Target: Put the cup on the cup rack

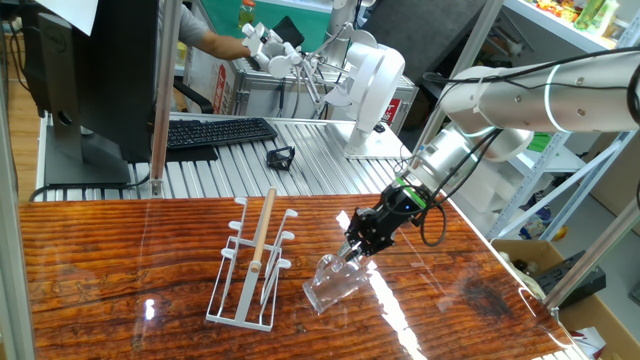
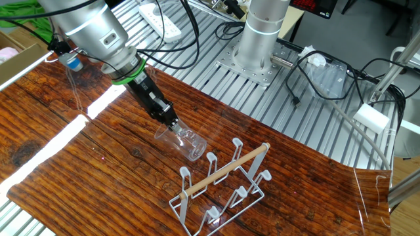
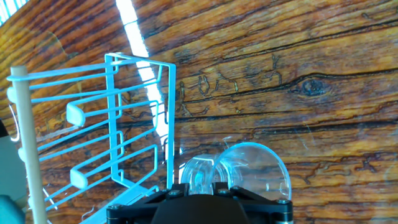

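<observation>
The end effector [image 1: 352, 250] meets the clear cup [image 1: 330, 283] at its rim; its opening seems narrow, grip unclear. The cup is tilted, whether held above the bench [image 1: 120, 260] or resting on it unclear, beside the white cup rack [image 1: 250, 268].

Cup rack [image 1: 250, 262] flanks tool [image 1: 352, 253]; table [image 1: 120, 260] elsewhere open.

One fixed view looks down across the wooden table [image 1: 120, 260] toward the arm's far side; the other fixed view looks from the opposite side, higher and steeper. The hand view sits close above the table. All three share the cup rack [image 1: 250, 262] and cup [image 1: 332, 283].
</observation>
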You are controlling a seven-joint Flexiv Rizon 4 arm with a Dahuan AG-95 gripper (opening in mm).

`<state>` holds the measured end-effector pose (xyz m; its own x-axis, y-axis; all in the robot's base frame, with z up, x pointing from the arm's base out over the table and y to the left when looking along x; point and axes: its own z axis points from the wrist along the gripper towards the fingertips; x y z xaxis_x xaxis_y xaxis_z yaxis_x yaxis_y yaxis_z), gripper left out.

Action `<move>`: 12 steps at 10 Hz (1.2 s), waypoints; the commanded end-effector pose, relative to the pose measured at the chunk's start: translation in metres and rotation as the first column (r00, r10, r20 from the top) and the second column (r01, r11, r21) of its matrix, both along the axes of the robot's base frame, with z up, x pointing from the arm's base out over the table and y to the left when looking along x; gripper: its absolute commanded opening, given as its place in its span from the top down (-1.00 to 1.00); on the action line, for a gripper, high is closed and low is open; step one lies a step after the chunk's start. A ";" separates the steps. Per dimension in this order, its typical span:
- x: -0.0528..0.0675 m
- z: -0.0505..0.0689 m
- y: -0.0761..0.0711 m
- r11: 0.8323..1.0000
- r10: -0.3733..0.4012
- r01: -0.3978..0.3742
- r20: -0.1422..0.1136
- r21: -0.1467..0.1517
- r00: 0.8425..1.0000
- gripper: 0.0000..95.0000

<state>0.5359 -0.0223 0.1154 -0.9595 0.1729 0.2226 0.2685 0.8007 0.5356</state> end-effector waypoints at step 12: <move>0.005 -0.010 -0.012 0.991 0.052 -0.041 0.085 -0.125 0.995 0.20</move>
<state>0.5423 -0.0345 0.1044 -0.9819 0.1486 0.1175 0.1861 0.8719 0.4529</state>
